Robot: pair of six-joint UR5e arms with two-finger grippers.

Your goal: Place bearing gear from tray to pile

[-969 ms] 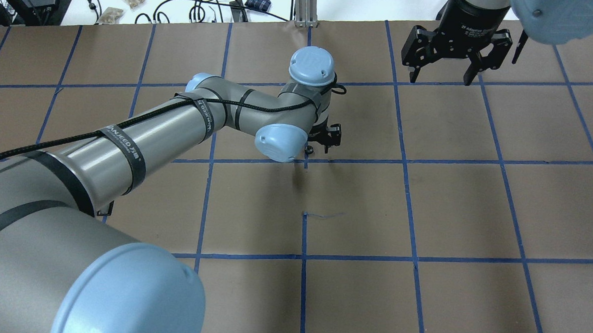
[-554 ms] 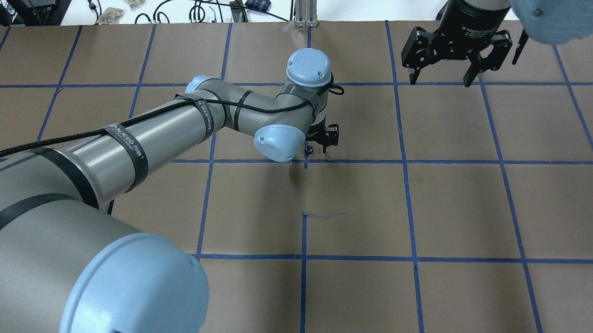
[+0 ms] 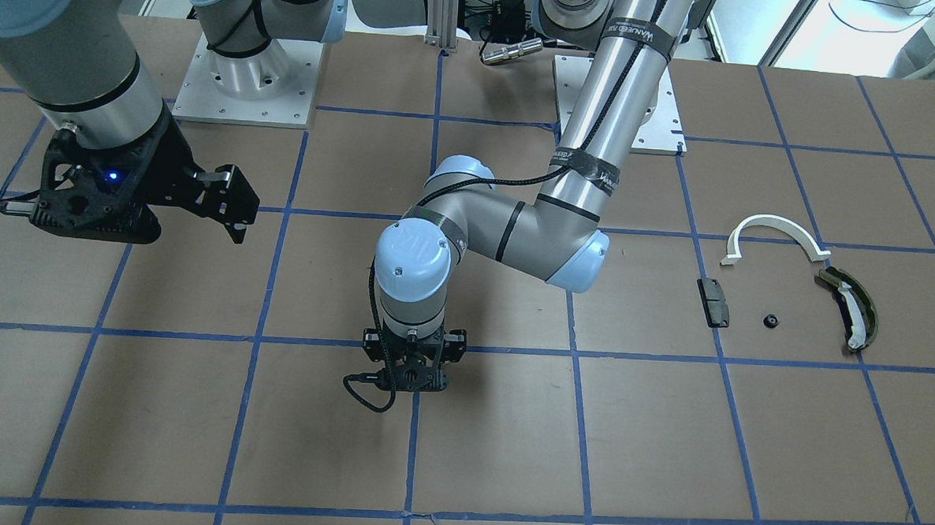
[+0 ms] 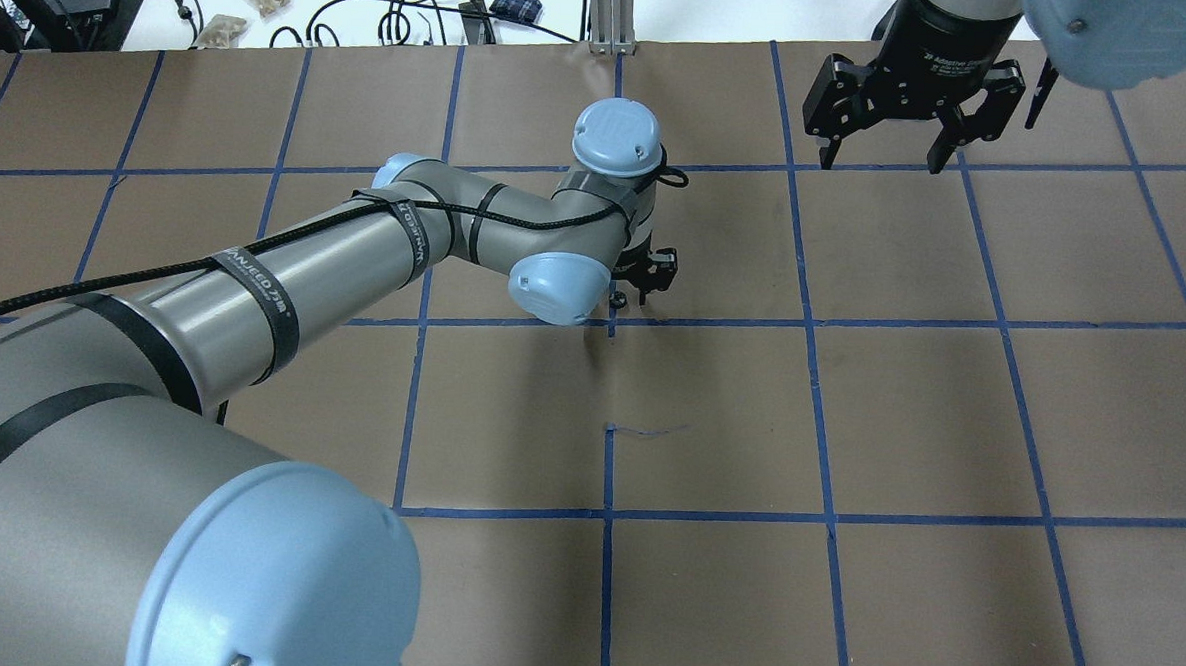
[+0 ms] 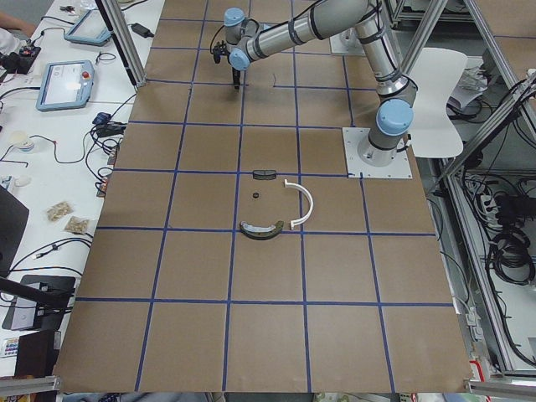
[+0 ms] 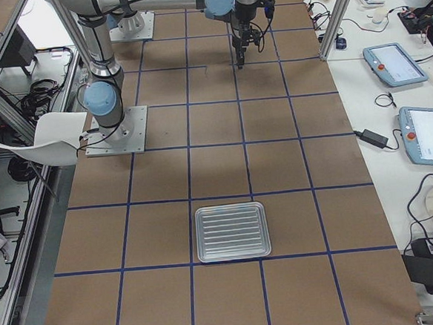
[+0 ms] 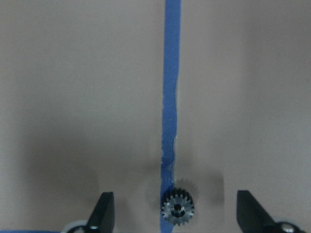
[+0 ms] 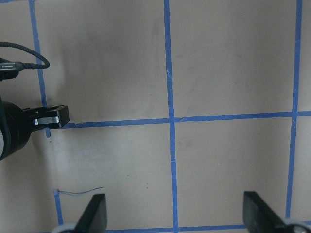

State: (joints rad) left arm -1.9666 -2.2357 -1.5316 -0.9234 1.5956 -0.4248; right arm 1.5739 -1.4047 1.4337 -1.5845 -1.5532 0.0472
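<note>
The bearing gear (image 7: 178, 208) lies flat on the table (image 3: 664, 460), not in the tray (image 6: 232, 231). It sits right on a blue tape line (image 7: 171, 73) near the table's middle, with its toothed rim and centre bore facing up. The left gripper (image 7: 175, 204) hangs straight over it, its two fingers (image 7: 104, 213) spread wide. The gear is roughly centred in the gap and touches neither finger. The step in hand looks like the pick-up. To do it well, the gripper should come down until the tips are level with the gear's thin rim. It should then close slowly and evenly, so that both pads meet the teeth together and do not nudge the small, light part sideways along the tape. The pile (image 3: 770, 320) is well apart, on the robot's left: a white half-ring (image 3: 775, 235), an olive-green curved piece (image 3: 851, 307) and a black block (image 3: 713, 302), so a level carry at safe height follows. The right gripper (image 4: 881, 145) waits far off with its fingers apart, holding nothing.
</note>
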